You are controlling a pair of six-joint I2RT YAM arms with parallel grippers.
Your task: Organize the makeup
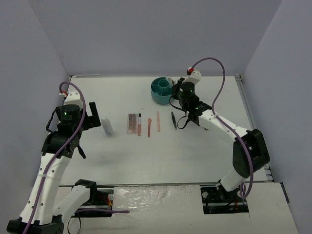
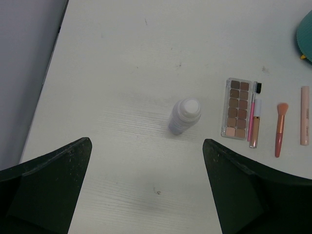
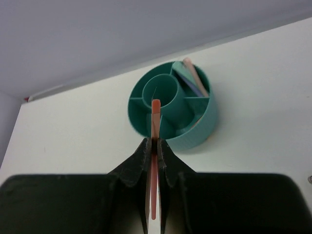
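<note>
Fingers (image 3: 134, 170) of right gripper (image 3: 153, 142) clamp an orange stick (image 3: 155, 109) by the teal cup (image 3: 202, 134), clear only wrist-side; left gripper (image 2: 146, 140) gapes near white bottle (image 2: 185, 116).

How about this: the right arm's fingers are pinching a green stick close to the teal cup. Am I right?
Not quite. The stick pinched in the right fingers is orange-red, not green. The right wrist view shows this. The rest holds: it is close to the teal cup.
</note>
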